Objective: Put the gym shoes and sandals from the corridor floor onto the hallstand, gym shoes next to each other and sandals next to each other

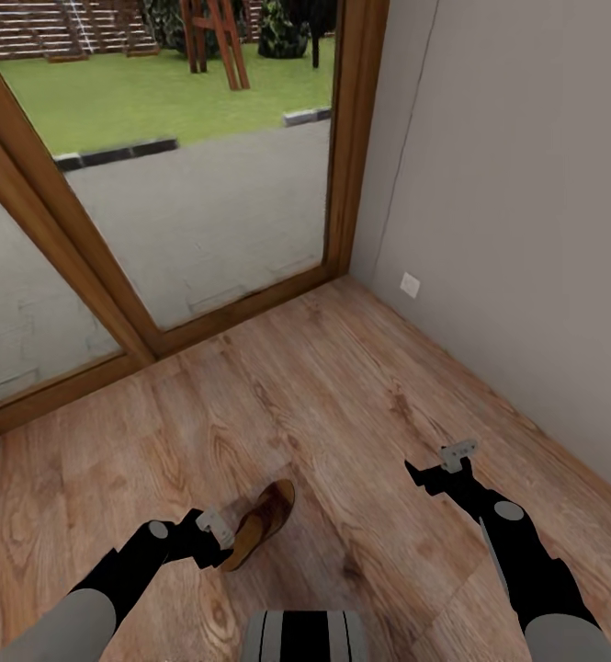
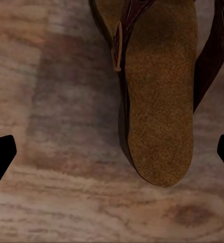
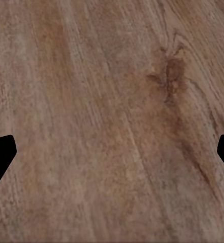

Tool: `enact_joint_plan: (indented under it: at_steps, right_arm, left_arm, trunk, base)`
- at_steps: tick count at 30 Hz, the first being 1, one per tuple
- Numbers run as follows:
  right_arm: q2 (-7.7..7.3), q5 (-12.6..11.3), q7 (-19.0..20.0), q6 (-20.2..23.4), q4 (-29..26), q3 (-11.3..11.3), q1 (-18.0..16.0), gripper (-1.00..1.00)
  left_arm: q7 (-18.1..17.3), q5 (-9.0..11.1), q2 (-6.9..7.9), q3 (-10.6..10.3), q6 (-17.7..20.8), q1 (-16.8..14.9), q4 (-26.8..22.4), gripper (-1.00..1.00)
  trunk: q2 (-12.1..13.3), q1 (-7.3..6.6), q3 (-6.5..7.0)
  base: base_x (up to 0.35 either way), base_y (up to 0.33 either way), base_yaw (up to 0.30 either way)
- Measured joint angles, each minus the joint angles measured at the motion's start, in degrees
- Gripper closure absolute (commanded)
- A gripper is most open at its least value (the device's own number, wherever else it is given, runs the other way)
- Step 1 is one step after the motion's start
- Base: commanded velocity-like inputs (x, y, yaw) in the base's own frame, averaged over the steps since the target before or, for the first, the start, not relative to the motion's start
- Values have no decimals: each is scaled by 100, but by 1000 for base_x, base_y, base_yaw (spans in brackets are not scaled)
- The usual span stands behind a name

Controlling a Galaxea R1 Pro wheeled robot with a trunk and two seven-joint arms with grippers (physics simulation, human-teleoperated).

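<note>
One brown leather sandal (image 1: 264, 522) lies on the wood-grain corridor floor (image 1: 342, 395), close in front of my base. My left gripper (image 1: 219, 541) hovers right beside the sandal's heel end, open. In the left wrist view the sandal's tan footbed (image 2: 160, 101) and dark strap sit between the spread fingertips (image 2: 0, 157), off to one side and not touching them. My right gripper (image 1: 438, 469) hangs open over bare floor (image 3: 112, 101), and nothing lies between its fingers. The second sandal, the gym shoes and the hallstand are out of view.
A glass door in a wooden frame (image 1: 346, 138) runs across the back, with grass and paving outside. A grey wall (image 1: 526, 230) with a white socket (image 1: 410, 285) closes off the right side. My base (image 1: 305, 636) shows at the bottom edge.
</note>
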Motion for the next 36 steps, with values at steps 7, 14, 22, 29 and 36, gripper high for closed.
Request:
enact_joint_plan:
  at_steps: [7,14,22,29,36]
  right_arm:
    - [0,1,0,0,-3,-6,0,-100]
    - [-1,1,1,0,-31,-9,1,-100]
    - [-5,0,3,0,-38,-9,1,-100]
    - [-1,-9,14,2,-216,-6,0,-100]
    - [17,-22,48,302,-688,-10,-2,-100]
  left_arm:
    - [3,-9,-35,1,2,0,-11,-100]
    - [5,-14,-52,-5,3,-1,-13,-100]
    - [106,-12,-73,-13,13,-31,-21,-100]
    - [275,-10,-138,-14,46,-42,-22,-100]
    - [418,-22,-271,-19,123,-44,-22,-100]
  trunk:
    - [-5,11,-103]
    - [-15,29,-291]
    - [-17,34,-403]
    - [-18,33,-426]
    - [-18,33,-430]
  base:
    - [0,0,0]
    - [0,0,0]
    - [0,0,0]
    - [0,0,0]
    - [0,0,0]
